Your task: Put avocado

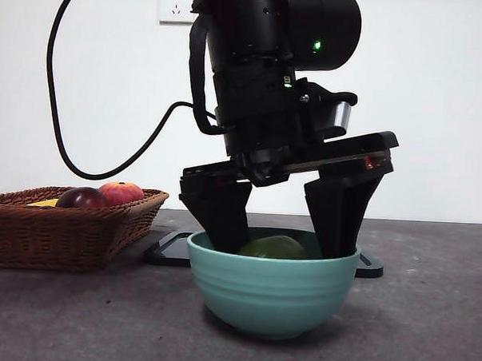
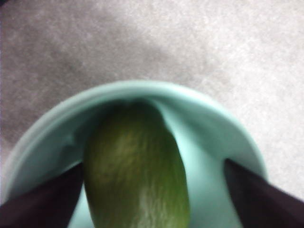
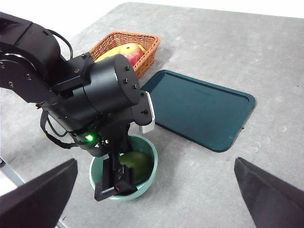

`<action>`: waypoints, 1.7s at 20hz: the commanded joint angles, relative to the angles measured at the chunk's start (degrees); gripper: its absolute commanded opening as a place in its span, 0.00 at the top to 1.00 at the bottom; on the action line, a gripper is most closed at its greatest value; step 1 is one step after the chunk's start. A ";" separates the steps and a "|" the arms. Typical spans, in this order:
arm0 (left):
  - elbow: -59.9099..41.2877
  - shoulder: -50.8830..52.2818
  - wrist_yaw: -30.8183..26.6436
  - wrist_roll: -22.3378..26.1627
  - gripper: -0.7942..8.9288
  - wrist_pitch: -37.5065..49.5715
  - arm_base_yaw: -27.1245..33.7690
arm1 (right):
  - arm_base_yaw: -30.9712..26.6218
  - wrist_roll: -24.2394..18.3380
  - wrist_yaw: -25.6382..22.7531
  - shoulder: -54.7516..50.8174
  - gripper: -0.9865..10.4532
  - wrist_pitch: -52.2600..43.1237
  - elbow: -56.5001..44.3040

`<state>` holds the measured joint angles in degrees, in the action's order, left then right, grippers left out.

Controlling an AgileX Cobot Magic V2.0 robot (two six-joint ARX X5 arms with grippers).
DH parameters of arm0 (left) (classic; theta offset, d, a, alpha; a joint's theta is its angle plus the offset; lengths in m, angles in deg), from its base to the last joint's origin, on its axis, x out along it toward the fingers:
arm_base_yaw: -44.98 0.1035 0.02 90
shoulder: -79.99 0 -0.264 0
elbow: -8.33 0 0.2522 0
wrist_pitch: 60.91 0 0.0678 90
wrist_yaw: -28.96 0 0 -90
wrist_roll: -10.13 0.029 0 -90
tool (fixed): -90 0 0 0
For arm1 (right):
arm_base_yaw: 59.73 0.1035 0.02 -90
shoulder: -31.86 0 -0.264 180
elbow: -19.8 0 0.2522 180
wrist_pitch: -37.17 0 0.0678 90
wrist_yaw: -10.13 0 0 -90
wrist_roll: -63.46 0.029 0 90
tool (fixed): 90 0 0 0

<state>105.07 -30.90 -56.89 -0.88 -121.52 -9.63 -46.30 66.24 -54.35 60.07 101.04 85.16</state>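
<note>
The avocado [image 1: 274, 247] is dull green and lies inside the teal bowl [image 1: 268, 298] at the table's middle. My left gripper [image 1: 280, 244] reaches down into the bowl, open, with one jaw on each side of the avocado. In the left wrist view the avocado [image 2: 135, 171] fills only part of the space between the jaws in the bowl [image 2: 204, 123]; one jaw is at its side and the other stands apart from it. My right gripper [image 3: 156, 160] is open and empty, high above the table, looking down on the left arm, the bowl [image 3: 151, 153] and the avocado [image 3: 137, 164].
A wicker basket [image 1: 63, 229] at the left holds a dark maroon fruit [image 1: 82, 197], a red-orange peach-like fruit [image 1: 122, 193] and something yellow. A dark green tray [image 3: 199, 109] lies flat behind the bowl. A black cable hangs from the left arm.
</note>
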 commanded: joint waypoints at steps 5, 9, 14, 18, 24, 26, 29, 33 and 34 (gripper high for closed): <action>1.73 0.68 -0.07 1.14 0.40 -0.46 -0.55 | 0.04 0.17 0.13 0.11 0.39 -0.59 0.87; 1.73 7.39 -0.13 2.64 0.40 -2.54 -0.48 | 0.04 0.17 0.13 0.11 0.39 -0.57 0.87; 1.73 19.87 -6.45 4.83 0.34 -8.76 -0.42 | 0.04 0.00 0.04 0.11 0.39 -0.52 0.87; 1.70 30.42 -9.84 6.40 0.34 -15.43 -0.42 | 0.04 0.04 0.07 0.11 0.39 -0.42 0.87; -1.07 47.47 -10.78 6.45 0.34 -19.02 -0.44 | 0.04 1.31 1.33 0.13 0.39 0.00 0.87; -4.39 54.69 -10.73 6.51 0.34 -17.64 -0.44 | 0.04 1.29 1.40 0.13 0.39 0.46 0.87; -12.41 66.77 -12.37 5.99 0.34 -15.76 -0.44 | 0.04 1.29 1.40 0.20 0.39 0.63 0.87; -22.05 77.46 -14.25 3.89 0.34 -14.43 -0.44 | 0.24 1.36 1.75 2.69 0.39 1.14 0.87; -23.15 78.68 -14.25 3.91 0.34 -14.16 -0.42 | 0.63 1.38 2.78 4.42 0.39 1.38 0.87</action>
<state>81.49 48.22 -70.99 3.54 -136.93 -9.57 -45.97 66.90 -51.84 63.70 102.70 85.18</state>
